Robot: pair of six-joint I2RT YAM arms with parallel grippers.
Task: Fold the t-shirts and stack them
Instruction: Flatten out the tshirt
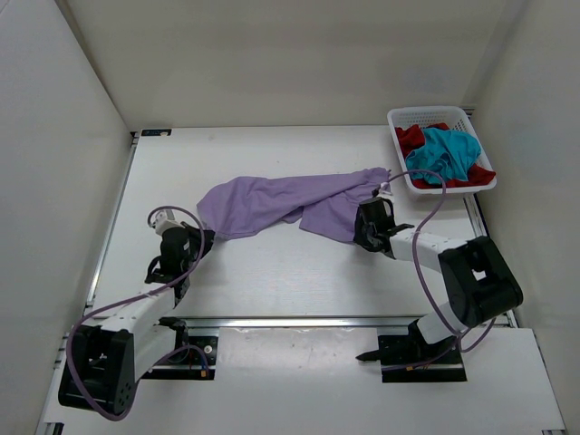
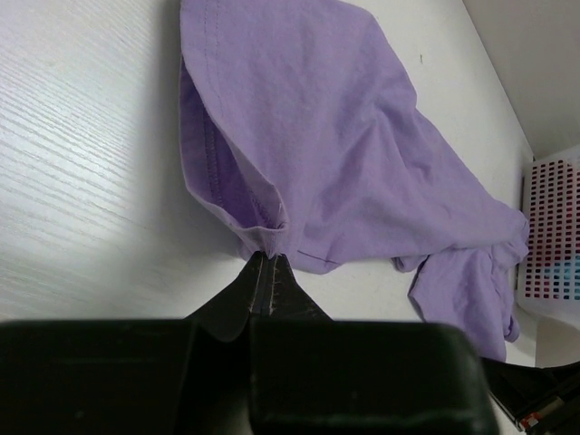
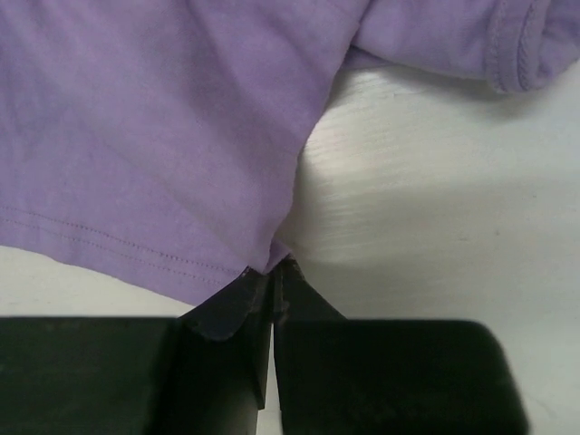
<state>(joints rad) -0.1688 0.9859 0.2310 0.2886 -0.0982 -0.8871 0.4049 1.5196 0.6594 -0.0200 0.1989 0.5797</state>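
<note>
Your left end effector (image 2: 267,265) is pressed together on a stitched corner at the left end of the lavender t-shirt (image 1: 272,204). The right end effector (image 3: 272,270) is closed the same way, pinching a hem corner on the shirt's near right edge. The shirt lies rumpled and drawn out lengthwise across the middle of the worktop (image 1: 272,281), and its far right end reaches almost to the white basket (image 1: 426,112). The red t-shirt (image 1: 412,136) and the teal t-shirt (image 1: 446,152) sit bunched in that basket, teal on top.

Expect the cloth to be light and limp. It will likely sag between your two pinches and fold over itself wherever it goes slack. The doubled, stitched hem is your safest hold, because a single thin layer could slip out. Keeping the two corners apart should hold the edge taut.

You have bare worktop on the near side of the shirt and more beyond it. The basket crowds the right side, the side walls (image 1: 54,136) close in on both flanks, and the rail (image 1: 317,320) marks your near limit.
</note>
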